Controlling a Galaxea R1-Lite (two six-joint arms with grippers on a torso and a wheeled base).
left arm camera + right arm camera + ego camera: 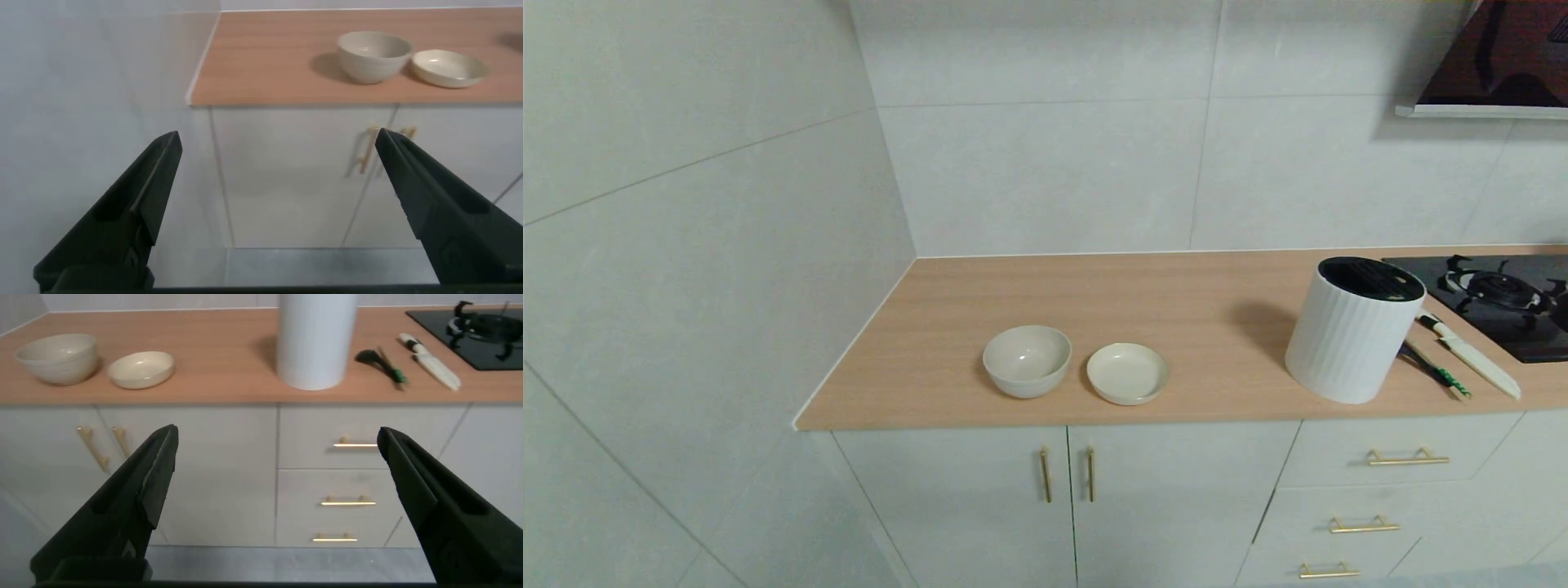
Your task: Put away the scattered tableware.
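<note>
1. Two dishes, a bowl [1027, 359] and a saucer [1127, 372], sit just beside each other near the worktop's [1176, 294] front edge; a knife [1470, 355] and a green-banded utensil [1441, 374] lie by the white holder [1352, 331].
2. Left claw [276, 137] and right claw [278, 431] hang spread and empty, low before the cabinets.
3. Nothing is grasped; the next move likely calls for raising one claw to a piece.

Over on the right the black gas hob [1494, 302] runs off the head view's edge, and the dark glass range hood [1503, 65] is clipped by the top corner. The tall white ribbed cylinder holder [1352, 335] stands by the dark end of the slim green-banded utensil [1441, 374] lying just right of it, and the utensil is too small to say what kind it is. The holder's black inside gives nothing away, and in the right wrist view its top is cut off by the frame.
</note>
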